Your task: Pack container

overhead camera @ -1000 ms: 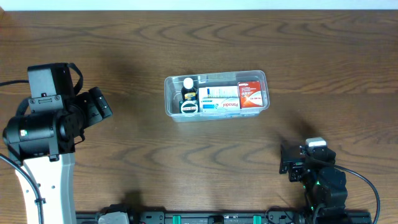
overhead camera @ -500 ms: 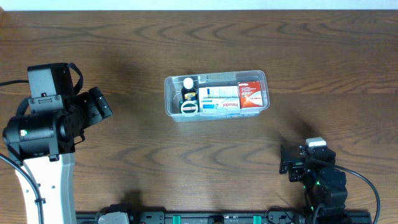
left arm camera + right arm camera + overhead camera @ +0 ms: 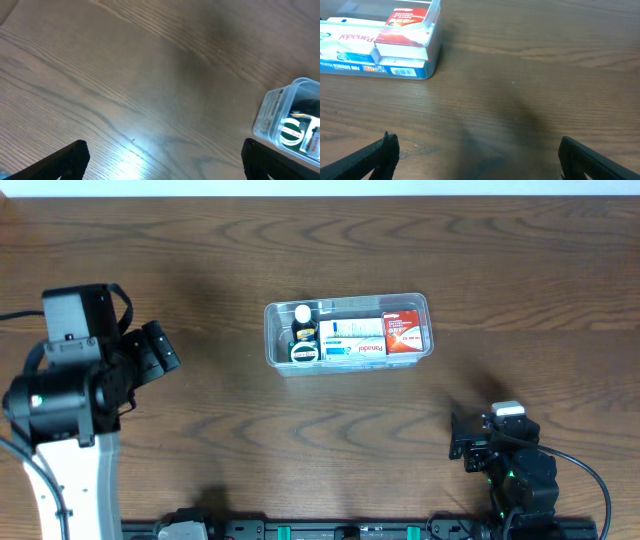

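The clear plastic container [image 3: 420, 305] sits mid-table. In it are a red box [image 3: 403, 332], a white and blue Panadol box [image 3: 353, 340], a white-capped bottle [image 3: 302, 315] and a round green-labelled jar [image 3: 304, 352]. My left gripper [image 3: 160, 350] is open and empty, well left of the container, whose left end shows in the left wrist view [image 3: 287, 122]. My right gripper [image 3: 458, 435] is open and empty, near the front right, with the container's right end in the right wrist view [image 3: 434, 35].
The dark wooden table [image 3: 320, 440] surrounds the container. The left arm's white column [image 3: 75, 480] stands at the front left. A rail with arm bases [image 3: 330, 530] runs along the front edge.
The left arm's body has shifted very slightly; nothing else has moved.
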You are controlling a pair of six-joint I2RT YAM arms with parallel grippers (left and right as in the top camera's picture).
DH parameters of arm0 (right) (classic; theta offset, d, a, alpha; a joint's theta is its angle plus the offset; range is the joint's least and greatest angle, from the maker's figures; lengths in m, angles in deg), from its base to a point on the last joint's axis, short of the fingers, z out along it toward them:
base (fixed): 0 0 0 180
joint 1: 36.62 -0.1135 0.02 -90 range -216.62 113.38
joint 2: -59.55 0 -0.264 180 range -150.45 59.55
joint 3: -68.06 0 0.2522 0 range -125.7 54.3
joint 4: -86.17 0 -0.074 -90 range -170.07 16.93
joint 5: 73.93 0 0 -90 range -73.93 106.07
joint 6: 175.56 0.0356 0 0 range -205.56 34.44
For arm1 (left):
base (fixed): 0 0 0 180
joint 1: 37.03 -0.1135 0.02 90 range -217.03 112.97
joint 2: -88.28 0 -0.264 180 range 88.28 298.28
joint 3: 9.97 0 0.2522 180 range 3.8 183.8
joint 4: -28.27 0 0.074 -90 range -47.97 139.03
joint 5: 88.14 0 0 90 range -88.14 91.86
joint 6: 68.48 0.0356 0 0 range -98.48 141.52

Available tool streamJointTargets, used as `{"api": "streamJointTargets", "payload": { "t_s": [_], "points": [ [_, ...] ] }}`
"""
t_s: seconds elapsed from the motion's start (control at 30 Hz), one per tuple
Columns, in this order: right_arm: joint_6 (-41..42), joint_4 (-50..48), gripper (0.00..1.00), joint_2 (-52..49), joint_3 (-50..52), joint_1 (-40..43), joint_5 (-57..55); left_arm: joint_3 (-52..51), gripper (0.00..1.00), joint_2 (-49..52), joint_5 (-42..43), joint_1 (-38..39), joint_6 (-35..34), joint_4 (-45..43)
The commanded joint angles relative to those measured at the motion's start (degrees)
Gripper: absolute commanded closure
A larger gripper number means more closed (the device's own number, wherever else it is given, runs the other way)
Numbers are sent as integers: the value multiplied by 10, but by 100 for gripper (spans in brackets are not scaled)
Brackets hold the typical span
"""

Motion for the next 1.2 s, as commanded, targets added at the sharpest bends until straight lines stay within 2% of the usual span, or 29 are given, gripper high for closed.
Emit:
{"api": "streamJointTargets", "payload": {
  "t_s": [0.0, 0.1, 0.2, 0.37, 0.57, 0.8, 1.17],
  "points": [
    [-2, 0, 1, 5, 1, 7, 0, -20, 2, -50, -7, 1, 8, 1],
    [-2, 0, 1, 5, 1, 7, 0, -55, 2, -94, -23, 1, 19, -16],
    [-2, 0, 1, 5, 1, 7, 0, -113, 2, -147, -23, 1, 27, -86],
    [-2, 0, 1, 5, 1, 7, 0, -279, 2, -266, 3, 1, 27, -248],
    [-2, 0, 1, 5, 1, 7, 0, -455, 2, -399, 49, 1, 26, -347],
    [-2, 0, 1, 5, 1, 7, 0, -581, 2, -511, 61, 15, 18, -369],
    [-2, 0, 1, 5, 1, 7, 0, -678, 2, -609, 82, 21, 18, -369]
  ]
}}
